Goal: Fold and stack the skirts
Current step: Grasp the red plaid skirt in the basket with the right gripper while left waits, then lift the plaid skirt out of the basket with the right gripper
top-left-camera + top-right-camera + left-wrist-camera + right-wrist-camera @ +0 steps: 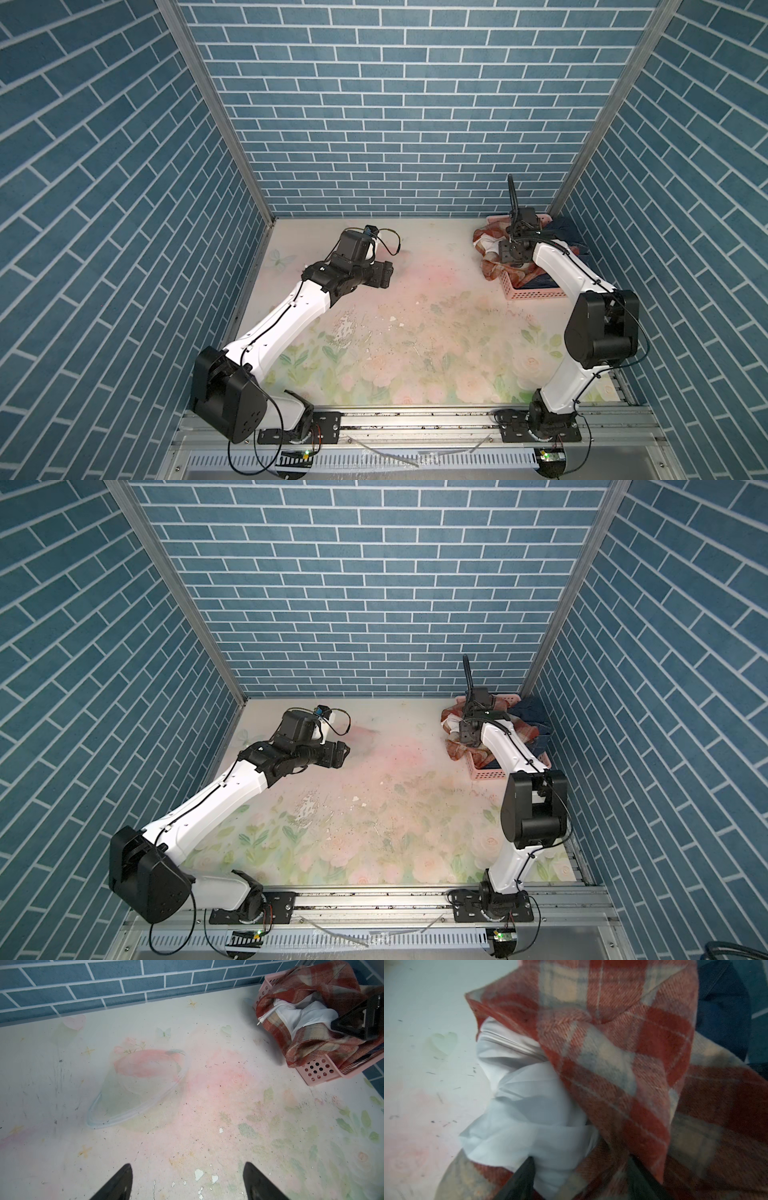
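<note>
plaid skirt (612, 1053) lay bunched atop the pink basket (536, 294), denim (720, 1001) behind; right jaws stood parted around its white lining, likely to lift it. left jaws gaped empty over the desk (207, 1105), seemingly waiting.

The basket (536, 294) stands in the far right corner of the table (415, 299), well to the right of the left gripper (187, 1164). Directly under the right gripper (580, 1165), the top skirt (492, 266) lies in the basket and spills over its rim to the gripper's left. Behind and to the right of that gripper, a denim skirt (563, 228) lies in the basket.
</note>
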